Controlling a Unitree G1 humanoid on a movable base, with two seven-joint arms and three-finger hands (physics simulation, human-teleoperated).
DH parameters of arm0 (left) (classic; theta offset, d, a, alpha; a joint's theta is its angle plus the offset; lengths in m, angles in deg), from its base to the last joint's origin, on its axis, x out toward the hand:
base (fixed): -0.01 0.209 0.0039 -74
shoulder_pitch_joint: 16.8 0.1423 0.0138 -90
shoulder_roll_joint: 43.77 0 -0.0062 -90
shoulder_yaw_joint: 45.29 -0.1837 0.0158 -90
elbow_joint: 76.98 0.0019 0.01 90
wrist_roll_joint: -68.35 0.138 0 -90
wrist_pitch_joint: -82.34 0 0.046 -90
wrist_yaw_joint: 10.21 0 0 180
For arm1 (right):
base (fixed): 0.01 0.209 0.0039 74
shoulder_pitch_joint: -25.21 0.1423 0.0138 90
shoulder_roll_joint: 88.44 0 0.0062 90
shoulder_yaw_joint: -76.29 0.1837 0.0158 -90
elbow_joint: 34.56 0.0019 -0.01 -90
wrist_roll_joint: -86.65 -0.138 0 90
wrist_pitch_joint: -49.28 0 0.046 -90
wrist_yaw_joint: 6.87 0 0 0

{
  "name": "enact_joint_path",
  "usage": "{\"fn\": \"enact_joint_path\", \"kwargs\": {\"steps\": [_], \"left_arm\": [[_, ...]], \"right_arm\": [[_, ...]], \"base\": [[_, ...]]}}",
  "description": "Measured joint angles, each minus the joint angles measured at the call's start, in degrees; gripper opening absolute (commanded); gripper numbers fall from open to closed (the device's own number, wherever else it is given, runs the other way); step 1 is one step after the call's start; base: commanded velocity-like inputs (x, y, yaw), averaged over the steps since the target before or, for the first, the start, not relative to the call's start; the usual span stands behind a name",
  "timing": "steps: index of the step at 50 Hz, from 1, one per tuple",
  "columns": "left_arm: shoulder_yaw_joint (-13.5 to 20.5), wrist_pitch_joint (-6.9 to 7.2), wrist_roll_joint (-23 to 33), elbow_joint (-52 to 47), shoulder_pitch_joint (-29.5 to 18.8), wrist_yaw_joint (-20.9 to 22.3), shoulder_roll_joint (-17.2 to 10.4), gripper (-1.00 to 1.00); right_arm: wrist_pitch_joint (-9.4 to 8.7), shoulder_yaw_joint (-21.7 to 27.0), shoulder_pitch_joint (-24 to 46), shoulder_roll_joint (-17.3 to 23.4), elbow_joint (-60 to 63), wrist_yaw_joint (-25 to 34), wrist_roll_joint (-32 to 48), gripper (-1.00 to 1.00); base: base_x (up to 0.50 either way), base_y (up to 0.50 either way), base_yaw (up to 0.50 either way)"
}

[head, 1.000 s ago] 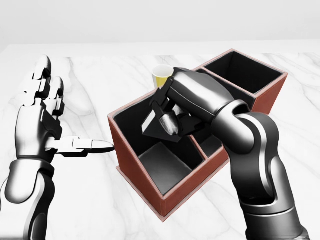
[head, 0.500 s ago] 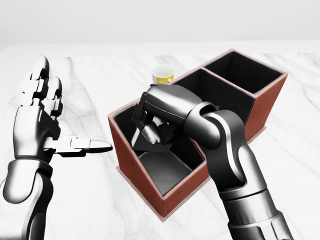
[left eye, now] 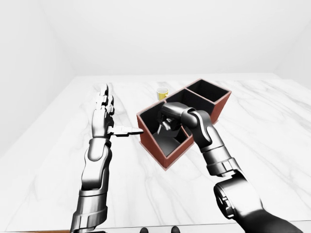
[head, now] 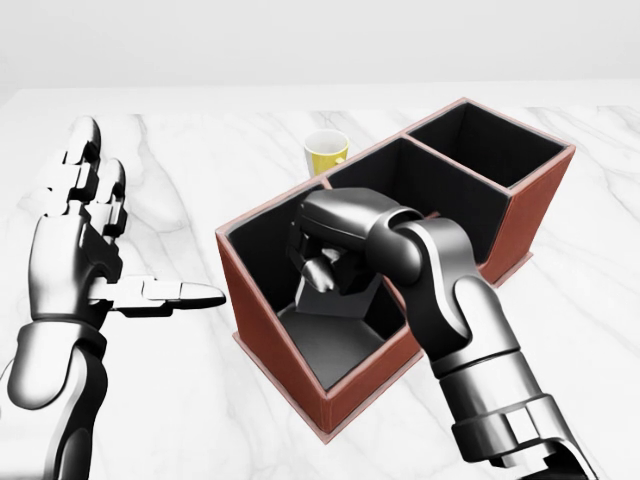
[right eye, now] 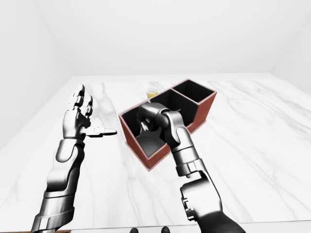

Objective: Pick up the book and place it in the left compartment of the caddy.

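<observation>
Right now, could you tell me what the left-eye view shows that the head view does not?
Only the left-eye view shows the table's side edges, the white walls and the right arm's shoulder. Both views show the dark book in the right hand, low in the caddy's left compartment. Both show the open left hand and the yellow cup.

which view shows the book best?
Head view: the dark book fills more of the frame, tilted in the caddy's left compartment under the right hand. Both eye views show it small, mostly hidden.
</observation>
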Motion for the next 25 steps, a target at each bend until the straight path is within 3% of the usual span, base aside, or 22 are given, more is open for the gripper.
{"fn": "enact_joint_path", "kwargs": {"steps": [25], "left_arm": [[-0.09, 0.00, -0.08, 0.22, 0.34, 0.03, 0.18, 1.00]], "right_arm": [[0.00, -0.99, 5.55, -1.03, -16.84, -7.42, 3.31, -1.00]], "base": [[0.00, 0.00, 0.00]]}}
